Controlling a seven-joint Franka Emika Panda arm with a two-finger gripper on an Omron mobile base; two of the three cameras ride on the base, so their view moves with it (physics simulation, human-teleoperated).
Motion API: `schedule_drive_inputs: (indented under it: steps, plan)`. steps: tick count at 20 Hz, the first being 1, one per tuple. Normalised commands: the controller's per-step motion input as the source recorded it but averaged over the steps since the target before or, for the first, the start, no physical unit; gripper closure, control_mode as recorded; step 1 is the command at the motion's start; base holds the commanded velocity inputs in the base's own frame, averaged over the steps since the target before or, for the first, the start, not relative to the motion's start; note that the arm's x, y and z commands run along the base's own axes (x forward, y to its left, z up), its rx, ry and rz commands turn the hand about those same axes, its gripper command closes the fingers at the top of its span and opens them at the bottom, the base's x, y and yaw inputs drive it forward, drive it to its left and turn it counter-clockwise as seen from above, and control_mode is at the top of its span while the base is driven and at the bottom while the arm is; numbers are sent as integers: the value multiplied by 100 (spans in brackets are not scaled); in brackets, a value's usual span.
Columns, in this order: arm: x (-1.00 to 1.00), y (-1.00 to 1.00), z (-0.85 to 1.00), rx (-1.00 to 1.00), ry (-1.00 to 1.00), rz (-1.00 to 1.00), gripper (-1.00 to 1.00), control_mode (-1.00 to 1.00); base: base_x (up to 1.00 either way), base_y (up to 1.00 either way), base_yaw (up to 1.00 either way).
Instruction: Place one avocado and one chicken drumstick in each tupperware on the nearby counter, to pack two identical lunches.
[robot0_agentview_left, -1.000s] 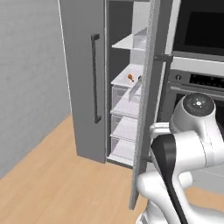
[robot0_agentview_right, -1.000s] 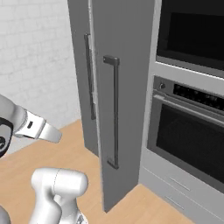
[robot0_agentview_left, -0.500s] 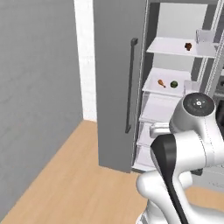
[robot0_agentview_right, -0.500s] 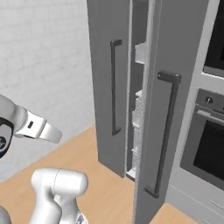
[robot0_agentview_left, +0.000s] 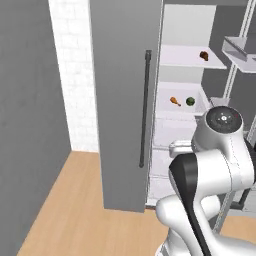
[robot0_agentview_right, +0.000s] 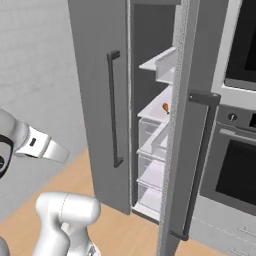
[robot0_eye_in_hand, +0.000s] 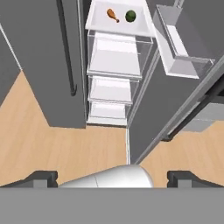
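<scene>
Drumstick (robot0_eye_in_hand: 113, 15) left of avocado (robot0_eye_in_hand: 130, 16), same fridge shelf (robot0_eye_in_hand: 101, 27).

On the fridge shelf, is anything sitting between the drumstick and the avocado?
No. In the hand view the chicken drumstick and the avocado lie side by side, apart, with bare white shelf between them. The left base view shows the same gap.

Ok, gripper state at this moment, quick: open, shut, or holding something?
Gripper: open and holding nothing; its two dark finger tips stand far apart at the bottom of the hand view, well short of the fridge shelves.
</scene>
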Motion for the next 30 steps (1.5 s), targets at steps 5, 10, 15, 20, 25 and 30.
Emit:
schedule_drive_inputs:
  steps: [5,10,15,20,25,30]
  plan:
    - [0,0,0,0,0,0,-100,100,63,0,-41]
    - [0,0,0,0,0,0,-100,100,47,22,-39]
    - [0,0,0,0,0,0,-100,100,46,30,-36]
    - [0,0,0,0,0,0,-100,100,60,51,-31]
    - [0,0,0,0,0,0,-100,100,56,34,-25]
    - [0,0,0,0,0,0,-100,100,33,-5,-18]
